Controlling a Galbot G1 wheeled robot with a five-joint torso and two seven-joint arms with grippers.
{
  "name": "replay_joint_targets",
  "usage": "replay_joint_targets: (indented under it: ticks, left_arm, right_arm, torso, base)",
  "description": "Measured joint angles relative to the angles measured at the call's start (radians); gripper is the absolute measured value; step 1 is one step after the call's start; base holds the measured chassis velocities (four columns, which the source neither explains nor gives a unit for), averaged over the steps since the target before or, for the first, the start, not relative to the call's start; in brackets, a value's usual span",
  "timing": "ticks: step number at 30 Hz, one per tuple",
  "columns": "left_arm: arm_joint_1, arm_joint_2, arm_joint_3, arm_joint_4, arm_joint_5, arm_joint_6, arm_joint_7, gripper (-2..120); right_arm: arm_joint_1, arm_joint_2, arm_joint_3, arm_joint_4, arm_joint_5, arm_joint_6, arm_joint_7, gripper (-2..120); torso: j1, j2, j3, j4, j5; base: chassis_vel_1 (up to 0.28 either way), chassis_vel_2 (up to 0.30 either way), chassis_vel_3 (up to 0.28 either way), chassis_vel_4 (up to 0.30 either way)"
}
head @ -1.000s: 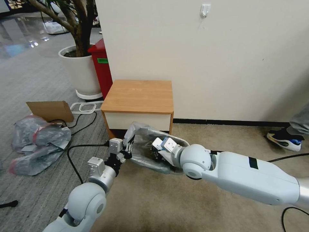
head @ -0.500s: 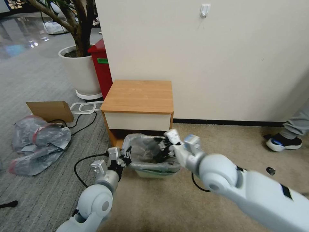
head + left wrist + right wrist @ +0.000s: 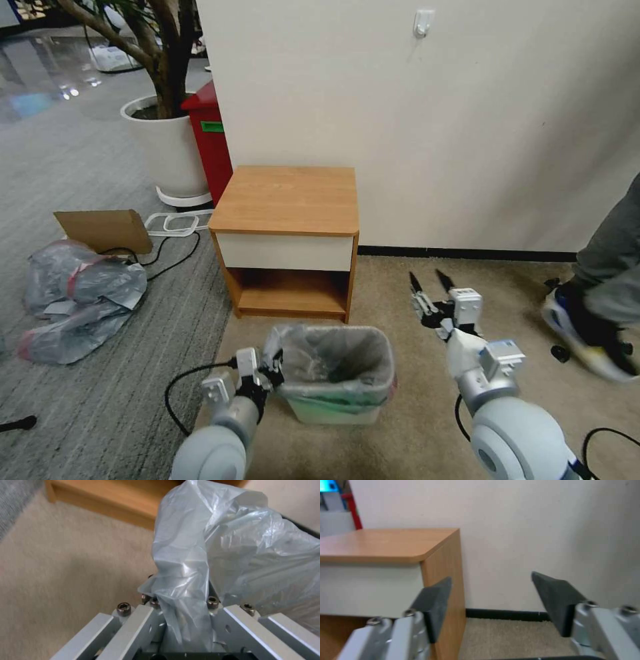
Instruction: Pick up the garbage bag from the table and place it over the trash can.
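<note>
**Grey plastic bag seated over the cream bin, one corner held**

Grey translucent plastic is seen stretched across the mouth of the trash can [image 3: 337, 407], which stands on the beige carpet in front of the table [image 3: 288, 200]. The garbage bag [image 3: 333, 357] is draped into the bin, and its edge is folded down over the rolled rim on the near and right sides; a trace of the pink-red band is visible at the right corner. The tabletop is bare.

The left gripper [image 3: 270, 373] is placed just beside the bin's left corner. Its fingers are clamped on a gathered fold of the bag, as is shown in the left wrist view, where the film [image 3: 186, 580] is pinched between the metal fingers and rises out of them in a twisted ridge. That corner is therefore lifted rather than laid flat against the rim.

The right gripper [image 3: 430, 293] is raised over the carpet to the right of the bin, apart from the bag, pointing toward the wall. Its dark pads [image 3: 558, 597] are spread wide with nothing between them.

The task is judged nearly finished: the bag lines the bin and covers most of the rim. What remains, as far as can be told, is the release of the left corner. Whether the far edge is fully seated cannot be told.
</note>
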Motion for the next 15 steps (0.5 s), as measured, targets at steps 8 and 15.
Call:
replay_joint_targets:
  ticks: [8, 15]
  left_arm:
    - [0.006, -0.006, 0.048, 0.018, 0.090, -0.020, -0.007, 13]
    - [0.021, -0.006, 0.055, 0.023, 0.190, -0.054, -0.006, 36]
  right_arm:
    - [0.003, 0.010, 0.001, 0.002, 0.004, 0.002, 0.008, 98]
    - [0.006, 0.009, -0.011, 0.005, 0.008, -0.001, 0.018, 100]
  torso:
    - [0.000, 0.000, 0.000, -0.0001, 0.0000]
    - [0.000, 0.000, 0.000, -0.0001, 0.0000]
  base:
    - [0.000, 0.000, 0.000, 0.000]
    - [0.000, 0.000, 0.000, 0.000]
